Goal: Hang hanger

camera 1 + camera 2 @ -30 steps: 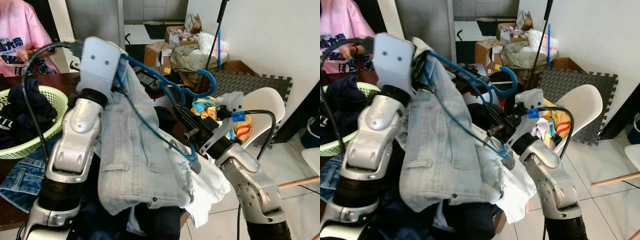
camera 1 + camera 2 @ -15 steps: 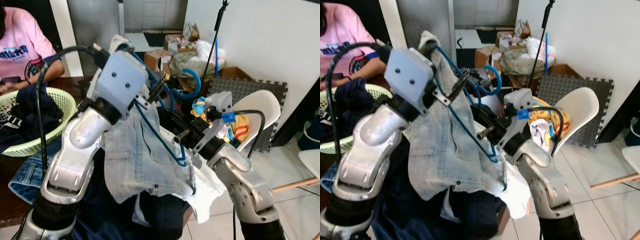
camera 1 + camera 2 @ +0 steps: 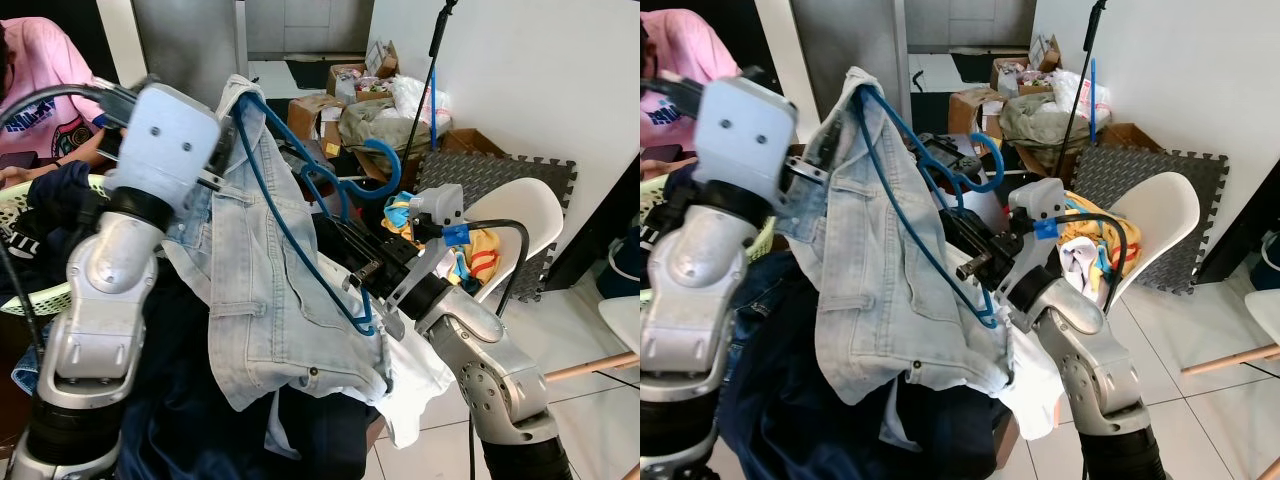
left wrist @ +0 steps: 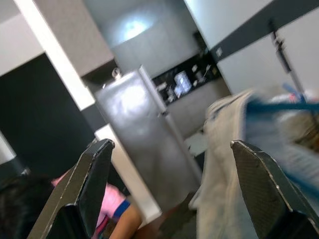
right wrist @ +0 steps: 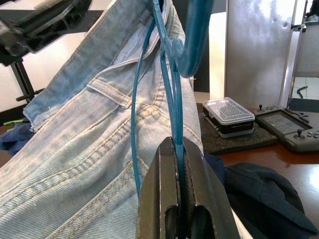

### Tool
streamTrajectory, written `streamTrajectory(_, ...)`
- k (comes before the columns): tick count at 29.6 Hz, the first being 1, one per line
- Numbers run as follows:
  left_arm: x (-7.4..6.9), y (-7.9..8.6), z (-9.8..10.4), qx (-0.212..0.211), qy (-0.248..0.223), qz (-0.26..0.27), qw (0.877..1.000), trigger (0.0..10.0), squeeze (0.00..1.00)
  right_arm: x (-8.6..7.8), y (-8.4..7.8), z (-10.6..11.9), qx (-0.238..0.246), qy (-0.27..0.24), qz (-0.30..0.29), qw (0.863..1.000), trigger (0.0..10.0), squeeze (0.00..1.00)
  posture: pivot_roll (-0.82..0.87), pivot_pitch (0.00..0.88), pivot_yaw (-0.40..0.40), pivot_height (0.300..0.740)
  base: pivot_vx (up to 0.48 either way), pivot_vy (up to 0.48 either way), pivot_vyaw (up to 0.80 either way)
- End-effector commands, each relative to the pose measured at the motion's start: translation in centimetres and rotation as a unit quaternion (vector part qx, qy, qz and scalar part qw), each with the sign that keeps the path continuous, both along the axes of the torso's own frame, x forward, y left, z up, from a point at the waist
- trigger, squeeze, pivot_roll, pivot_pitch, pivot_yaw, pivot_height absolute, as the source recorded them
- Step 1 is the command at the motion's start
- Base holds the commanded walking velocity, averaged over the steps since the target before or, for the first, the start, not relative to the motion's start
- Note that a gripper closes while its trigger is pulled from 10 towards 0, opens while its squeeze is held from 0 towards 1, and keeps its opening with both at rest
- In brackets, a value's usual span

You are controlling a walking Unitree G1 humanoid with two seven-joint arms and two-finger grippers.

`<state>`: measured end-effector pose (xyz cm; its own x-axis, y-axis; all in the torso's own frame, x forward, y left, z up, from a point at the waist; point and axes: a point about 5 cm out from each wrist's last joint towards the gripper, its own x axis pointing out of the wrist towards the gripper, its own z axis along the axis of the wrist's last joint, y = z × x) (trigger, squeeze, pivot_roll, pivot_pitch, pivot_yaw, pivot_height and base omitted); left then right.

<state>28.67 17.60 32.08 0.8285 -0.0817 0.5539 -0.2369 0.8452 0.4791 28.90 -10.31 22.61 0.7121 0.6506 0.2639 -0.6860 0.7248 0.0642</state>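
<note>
While the right gripper (image 5: 180, 164) has its two black fingers pressed together on the thin blue plastic hanger (image 3: 300, 215), a pair of light blue denim jeans (image 3: 270, 300) hangs over that hanger. The hanger is held up in the air in front of the robot. Its curved hook (image 3: 385, 165) points toward the white wall, and its far end is tucked under the waistband at the top of the jeans.

The left gripper (image 4: 169, 184) is raised high, just beside the top of the jeans. Its two black fingers are wide apart with nothing between them, and the pale cloth is near one fingertip (image 4: 259, 174).

Under the jeans lies a heap of dark blue clothes (image 3: 200, 420) and a white cloth (image 3: 415, 385). A light green plastic basket (image 3: 40, 295) with dark clothes sits to the robot's left on a dark brown wooden table (image 5: 279, 159). A person in a pink shirt (image 3: 45, 85) sits behind the basket. A white round-backed chair (image 3: 525, 215) with colourful clothes on it stands to the robot's right, near a grey foam floor mat (image 3: 490, 170) and some brown cardboard boxes (image 3: 320, 110).
</note>
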Motion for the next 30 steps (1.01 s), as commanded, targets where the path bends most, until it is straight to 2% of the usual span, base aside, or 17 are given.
streamTrajectory(1,0.4,0.4,0.8,0.008,-0.011,0.009,1.0,10.0,0.0,0.0,-0.3,0.6,0.003,-0.012,-0.005,1.0,10.0,0.0,0.06,0.073,-0.051,0.74,0.0,0.0,0.0)
streamTrajectory(6,1.2,0.5,0.9,0.006,0.0,0.002,1.0,10.0,0.0,0.0,-0.4,0.6,0.004,-0.013,-0.006,1.0,10.0,0.0,0.05,0.074,-0.046,0.74,0.0,0.0,0.0)
streamTrajectory(8,2.3,-0.1,-0.1,0.002,0.042,-0.033,0.999,10.0,0.0,-0.1,-0.4,0.8,0.006,-0.015,-0.006,1.0,10.0,0.0,0.04,0.077,-0.043,0.74,0.0,0.0,0.0)
streamTrajectory(11,2.7,-0.5,-0.1,0.01,0.047,-0.051,0.998,10.0,0.0,-0.2,-0.4,0.8,0.008,-0.016,-0.005,1.0,10.0,0.0,0.04,0.076,-0.044,0.74,0.0,0.0,0.0)
streamTrajectory(13,3.0,-0.9,0.8,0.017,0.037,-0.067,0.997,10.0,0.0,-0.2,-0.3,0.8,0.009,-0.016,-0.003,1.0,10.0,0.0,0.04,0.076,-0.043,0.74,0.0,0.0,0.0)
streamTrajectory(24,2.7,-2.3,1.5,0.044,0.027,-0.099,0.994,10.0,0.0,-0.3,-0.2,0.8,0.013,-0.015,-0.002,1.0,10.0,0.0,0.04,0.081,-0.039,0.74,0.0,0.0,0.0)
streamTrajectory(30,3.0,-2.2,1.2,0.048,0.034,-0.097,0.994,10.0,0.0,-0.3,-0.2,0.8,0.014,-0.016,-0.001,1.0,10.0,0.0,0.04,0.081,-0.039,0.74,0.0,0.0,0.0)
